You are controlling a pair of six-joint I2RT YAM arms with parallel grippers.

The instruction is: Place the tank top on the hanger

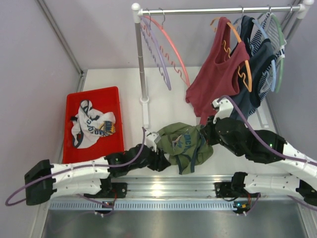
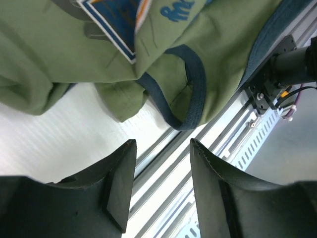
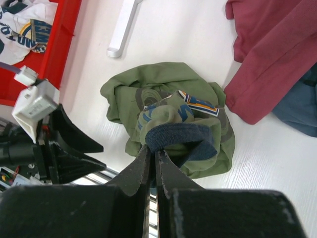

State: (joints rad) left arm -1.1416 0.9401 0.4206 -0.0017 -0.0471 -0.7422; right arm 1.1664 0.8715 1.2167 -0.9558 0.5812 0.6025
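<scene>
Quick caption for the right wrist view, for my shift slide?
Right claw shut on the navy trim of the bunched olive tank top, dark red top beside it.

Bright, even light; soft shadows; nearest surfaces blurred.

The right gripper (image 3: 153, 161) has its jaws pinched together on the navy trim of the bunched olive tank top (image 3: 143, 91), over the white surface (image 3: 178, 34), just beside a dark red top (image 3: 277, 54).

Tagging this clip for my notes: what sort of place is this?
Likely a robot lab cell for laundry practice: plain grey walls, a clothes rail, and a red bin holding a white garment.
</scene>
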